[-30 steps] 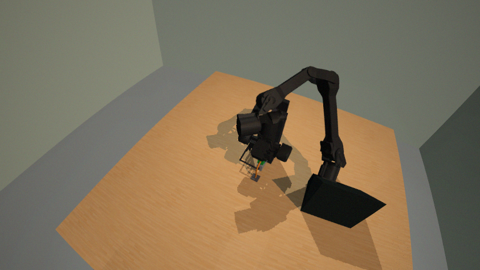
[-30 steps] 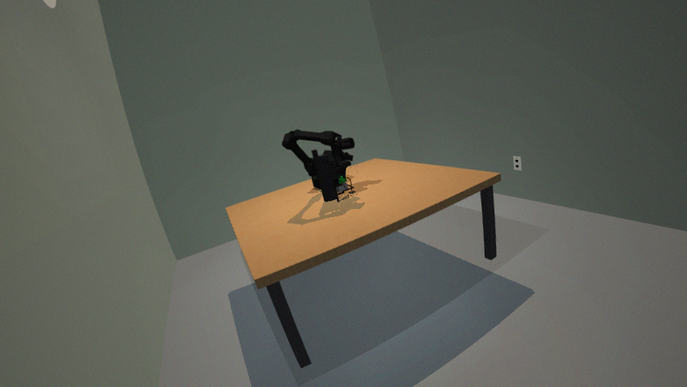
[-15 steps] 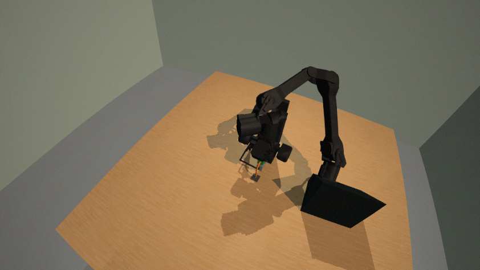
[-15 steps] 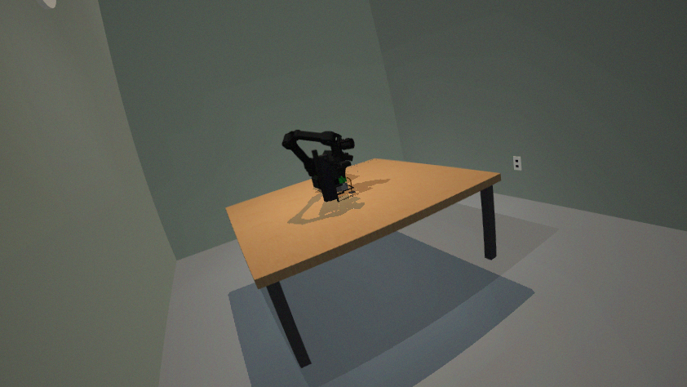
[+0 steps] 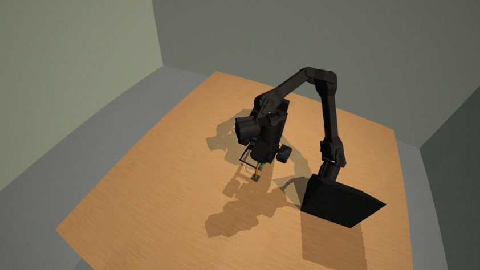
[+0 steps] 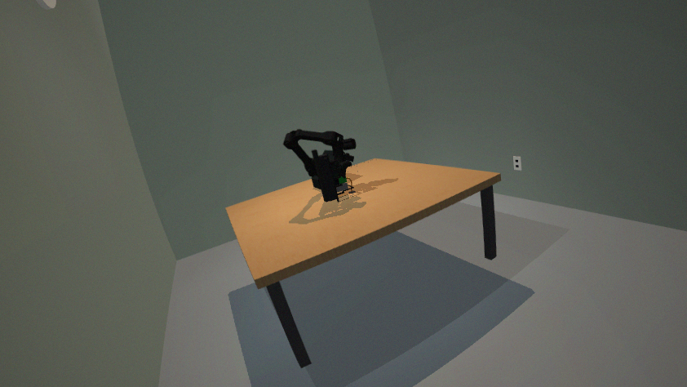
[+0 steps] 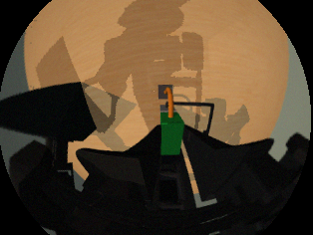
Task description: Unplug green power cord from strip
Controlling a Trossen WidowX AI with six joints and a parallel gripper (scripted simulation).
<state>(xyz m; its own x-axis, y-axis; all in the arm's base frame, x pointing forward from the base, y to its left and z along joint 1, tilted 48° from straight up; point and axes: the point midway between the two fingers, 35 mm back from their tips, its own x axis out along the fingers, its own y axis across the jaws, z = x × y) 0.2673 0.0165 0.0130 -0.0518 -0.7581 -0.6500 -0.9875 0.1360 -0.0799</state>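
1. Here, the black pincer (image 7: 171, 149) is clamped on a green plug (image 7: 171, 134), which sits between its fingers.
2. Just beyond the plug, a thin orange cord (image 7: 169, 104) curves away from the fingertips.
3. Farther out, the cord ends at a small grey block (image 7: 164, 93) on the wooden table (image 7: 219, 34); whether this is the power strip is unclear.
4. Beside the cord stands a thin black wire frame (image 7: 205, 116).

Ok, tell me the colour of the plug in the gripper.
Green; the plug shows best in the wrist view, between the gripper's fingers.
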